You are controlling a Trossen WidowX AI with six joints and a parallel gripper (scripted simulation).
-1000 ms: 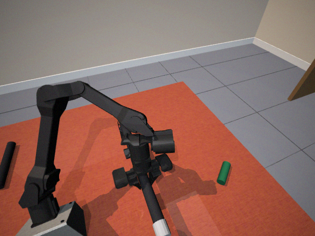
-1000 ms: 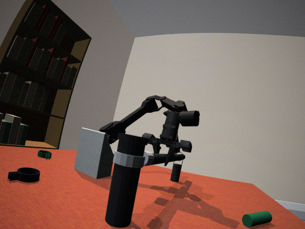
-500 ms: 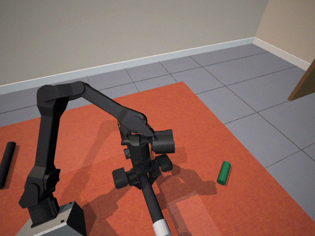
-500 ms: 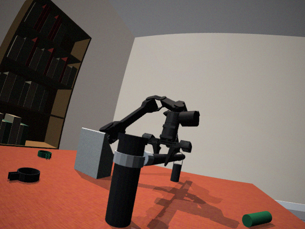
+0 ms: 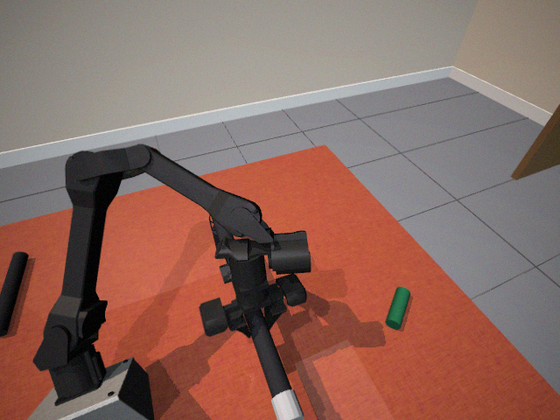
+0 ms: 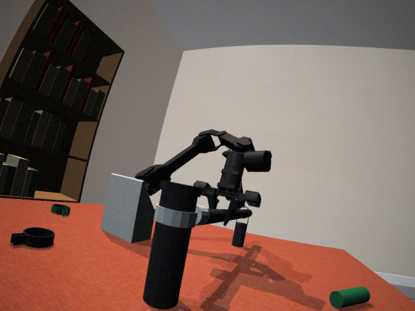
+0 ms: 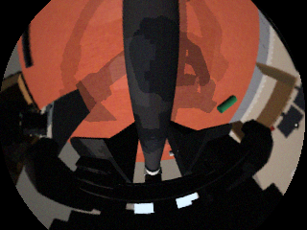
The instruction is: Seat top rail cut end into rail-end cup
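The black top rail (image 5: pixel 271 357) (image 6: pixel 214 216) (image 7: pixel 153 86) lies roughly level. One end passes through the thin loop above the small post (image 6: pixel 239 234). The other meets the pale grey rail-end cup (image 5: pixel 287 405) (image 6: pixel 201 215) with no visible gap; how deep it sits inside cannot be told. The cup hangs on the brace band (image 6: pixel 176 216), which rings the big black post (image 6: pixel 166 264) a little below its top. My gripper (image 5: pixel 258 321) (image 6: pixel 222 214) (image 7: pixel 151 122) is shut on the rail from above, one finger on each side, between the loop and the cup.
A green cylinder (image 5: pixel 397 308) (image 6: pixel 350 297) (image 7: pixel 226 103) lies to one side. A black rod (image 5: pixel 12 293) (image 7: pixel 27 48) lies across from it. A black clamp ring (image 6: pixel 39 237) and a green one (image 6: pixel 61 209) lie near the arm's grey base (image 5: pixel 76 397) (image 6: pixel 122 207).
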